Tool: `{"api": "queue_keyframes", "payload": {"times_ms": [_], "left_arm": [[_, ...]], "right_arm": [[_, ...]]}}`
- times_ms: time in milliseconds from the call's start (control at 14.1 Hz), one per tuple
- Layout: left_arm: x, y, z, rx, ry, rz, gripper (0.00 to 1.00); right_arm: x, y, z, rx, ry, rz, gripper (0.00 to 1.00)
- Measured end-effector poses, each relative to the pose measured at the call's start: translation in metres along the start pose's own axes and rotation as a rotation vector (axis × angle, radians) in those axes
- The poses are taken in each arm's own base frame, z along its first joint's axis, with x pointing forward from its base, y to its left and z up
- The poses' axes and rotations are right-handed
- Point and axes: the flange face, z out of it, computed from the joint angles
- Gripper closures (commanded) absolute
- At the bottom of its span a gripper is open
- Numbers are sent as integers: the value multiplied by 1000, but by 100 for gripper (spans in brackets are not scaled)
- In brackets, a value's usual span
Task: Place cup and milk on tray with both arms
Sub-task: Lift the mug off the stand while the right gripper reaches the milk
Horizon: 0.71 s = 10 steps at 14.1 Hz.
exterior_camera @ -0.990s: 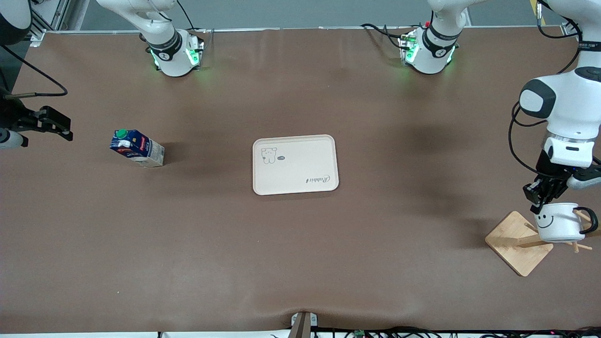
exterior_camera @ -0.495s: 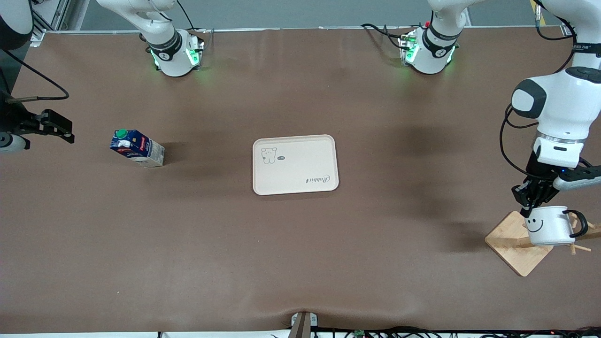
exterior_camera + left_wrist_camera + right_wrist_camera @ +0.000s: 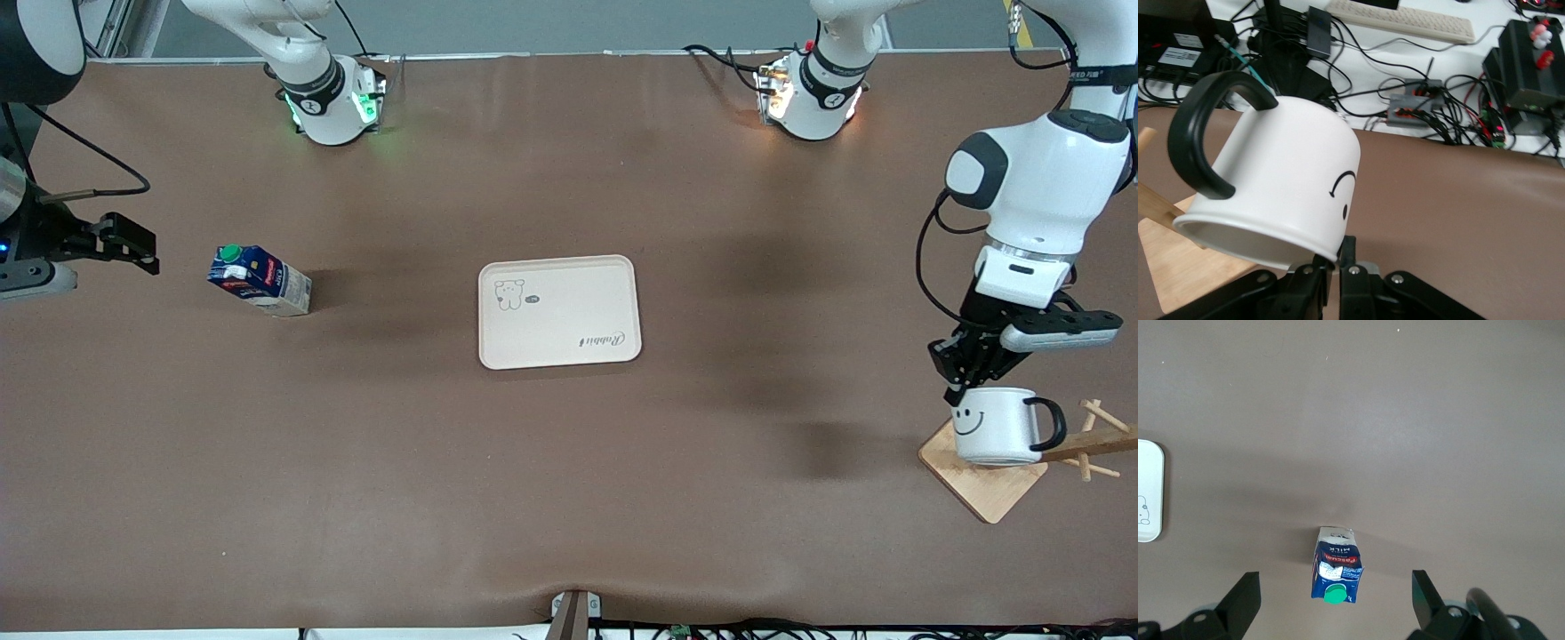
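Note:
My left gripper (image 3: 962,380) is shut on the rim of the cup (image 3: 997,426), a white mug with a black smiley and black handle. It holds the cup in the air over the wooden rack base (image 3: 985,484). In the left wrist view the fingers (image 3: 1355,267) pinch the cup's (image 3: 1281,190) rim. The milk (image 3: 260,280) stands on the table toward the right arm's end. My right gripper (image 3: 132,242) is open and empty in the air beside it. In the right wrist view the milk (image 3: 1336,570) shows between the spread fingers (image 3: 1245,597). The cream tray (image 3: 569,307) lies mid-table.
The wooden rack's post and pegs (image 3: 1089,436) stick out beside the cup's handle. A corner of the tray (image 3: 1148,490) shows in the right wrist view. Arm bases stand along the table's edge farthest from the front camera. Cables and electronics lie off the table's edge.
My left gripper has carried the cup off the rack's peg and toward the tray, and the cup now hangs more upright. My right gripper has shifted a little toward the milk.

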Motion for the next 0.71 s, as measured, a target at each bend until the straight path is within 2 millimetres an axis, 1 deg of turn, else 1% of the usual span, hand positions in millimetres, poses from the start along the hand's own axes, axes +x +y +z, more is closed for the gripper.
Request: {"api": "queue_keyframes", "payload": {"times_ms": [141,212,354,495,566,707], "left_arm": [[-3,26,-8,-10,-66,11,100],[-6,44,-10,-17,-112,-2,100],[-17,91,-14,-24,-228,-59,100],[-28,135,-22,-18,-325,-108,100],[-31,151,-27,-13,-361,-122,100],[-33,178,-36,2,-436,-142,100]], "right_arm": [[4,2,10,4,-16,2,0],[8,3,18,6,-28,2,0],[15,4,33,11,-48,1,0],[23,5,54,18,-79,-1,0],[27,5,66,23,-98,-4,0],[33,4,89,35,-140,-6,0]]}}
